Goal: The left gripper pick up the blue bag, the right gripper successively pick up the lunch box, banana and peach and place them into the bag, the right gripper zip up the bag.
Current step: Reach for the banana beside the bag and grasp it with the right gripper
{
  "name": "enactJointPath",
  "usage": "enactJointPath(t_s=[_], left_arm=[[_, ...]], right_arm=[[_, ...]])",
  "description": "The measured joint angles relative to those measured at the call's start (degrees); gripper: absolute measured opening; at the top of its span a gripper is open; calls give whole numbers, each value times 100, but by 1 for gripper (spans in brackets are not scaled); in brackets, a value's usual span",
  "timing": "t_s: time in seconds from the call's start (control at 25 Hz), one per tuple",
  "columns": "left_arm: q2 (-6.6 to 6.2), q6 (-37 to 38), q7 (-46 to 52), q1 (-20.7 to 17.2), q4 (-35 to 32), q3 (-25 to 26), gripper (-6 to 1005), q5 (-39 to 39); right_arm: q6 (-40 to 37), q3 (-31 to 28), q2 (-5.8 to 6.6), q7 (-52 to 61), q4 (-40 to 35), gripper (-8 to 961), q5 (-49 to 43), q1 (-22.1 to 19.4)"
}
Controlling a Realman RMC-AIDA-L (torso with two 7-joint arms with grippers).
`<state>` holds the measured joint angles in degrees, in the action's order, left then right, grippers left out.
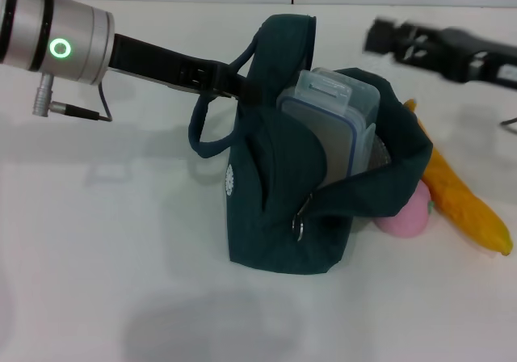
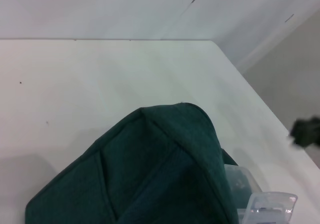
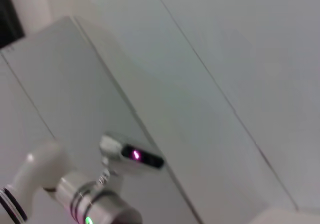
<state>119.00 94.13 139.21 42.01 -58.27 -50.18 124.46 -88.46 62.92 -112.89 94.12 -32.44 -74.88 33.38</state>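
The blue bag (image 1: 271, 208) stands open on the white table, held up by its rear edge. My left gripper (image 1: 229, 84) is shut on that edge beside a looped handle. The lunch box (image 1: 333, 124) stands on end inside the bag and sticks out of the top. The banana (image 1: 464, 196) lies on the table to the right of the bag. The peach (image 1: 406, 214) sits between the bag and the banana, partly hidden by the bag. My right gripper (image 1: 381, 37) is blurred, in the air above and right of the bag. The left wrist view shows the bag fabric (image 2: 150, 174) and the lunch box (image 2: 262, 204).
The white table (image 1: 97, 241) extends to the left and front of the bag. The zipper ring pull (image 1: 299, 226) hangs at the bag's front. The table's far edge meets a white wall (image 2: 100, 9). The right wrist view shows only the wall and my left arm's wrist (image 3: 95, 209).
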Motion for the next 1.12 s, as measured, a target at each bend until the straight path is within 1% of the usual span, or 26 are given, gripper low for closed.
enactJointPath(t_s=[0.08,0.12,0.2,0.24,0.32,0.4,0.52,0.76,0.92,0.96,1.0,1.04,1.12], left_arm=[[0,0,-6,0,0,0,43,1],[0,0,-7,-4,0,1,43,2],[-8,-3,-7,-7,0,11,43,13],[-29,-3,-8,-8,0,22,43,15],[-83,1,1,-12,0,43,43,-2],[-174,13,23,-36,0,49,43,-128],[-274,25,41,-68,0,53,42,-256],[-416,4,50,-172,0,53,42,-259],[-432,-27,36,-226,0,151,42,-223],[-431,-27,29,-238,-1,168,42,-220],[-431,-27,23,-254,-1,173,42,-220],[-430,-28,20,-274,-1,179,42,-220],[-424,-28,18,-297,-1,182,43,-219]], right_arm=[[-371,-523,27,-263,-89,587,-7,-170],[-396,-567,32,-283,-93,589,-8,-187],[-558,-881,80,-452,-101,592,-28,-315],[-585,-1025,130,-548,-102,594,-34,-415],[-569,-1092,197,-658,-86,593,-33,-553],[-508,-1109,260,-786,-41,591,-69,-715],[-383,-1109,274,-894,-22,589,-296,-869],[165,-1088,222,-914,-18,564,-652,-999],[533,-1063,173,-995,-17,547,-956,-1000],[696,-1053,124,-1069,-16,543,-1174,-1001],[696,-1053,124,-1069,-16,539,-1174,-1001],[774,-1050,92,-1124,-17,534,-1270,-1001],[927,-1037,-12,-1294,-16,526,-1456,-1003]])
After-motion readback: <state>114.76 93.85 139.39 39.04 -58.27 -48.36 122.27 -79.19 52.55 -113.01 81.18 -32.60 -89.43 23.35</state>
